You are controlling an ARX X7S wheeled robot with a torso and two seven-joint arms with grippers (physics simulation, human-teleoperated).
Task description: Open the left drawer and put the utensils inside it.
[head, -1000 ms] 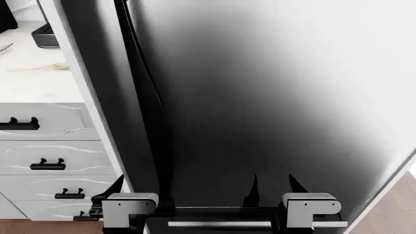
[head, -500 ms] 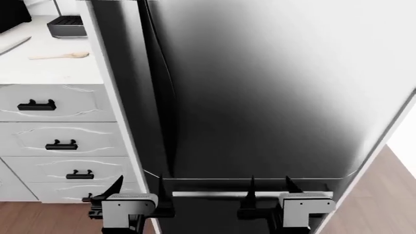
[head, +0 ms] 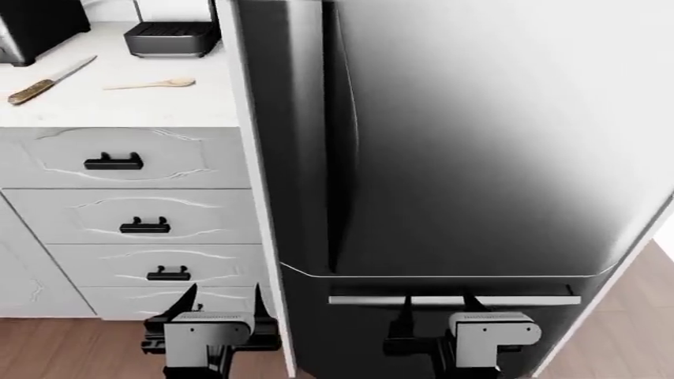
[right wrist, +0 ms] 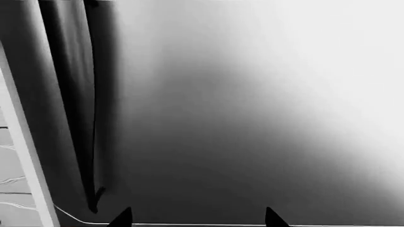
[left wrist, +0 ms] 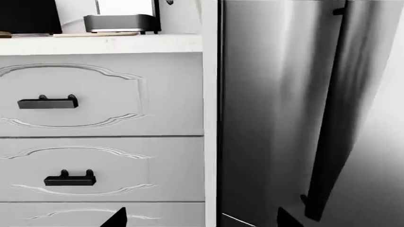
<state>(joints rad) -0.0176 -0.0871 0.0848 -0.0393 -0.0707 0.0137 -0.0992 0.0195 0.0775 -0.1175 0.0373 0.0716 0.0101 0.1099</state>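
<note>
White top drawer (head: 126, 158) sits shut, up and left of your left gripper (head: 224, 306), the nearer one. Both grippers, including the right (head: 439, 306), hang spread and empty.

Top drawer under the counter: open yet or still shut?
Shut. The top drawer sits flush with the fronts stacked below it, no grey interior showing, and the knife and wooden spoon lie on the countertop.

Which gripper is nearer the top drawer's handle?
Left. The left gripper sits low at the drawer stack's right edge, below the top drawer handle; the right gripper faces the fridge, farther away.
</note>
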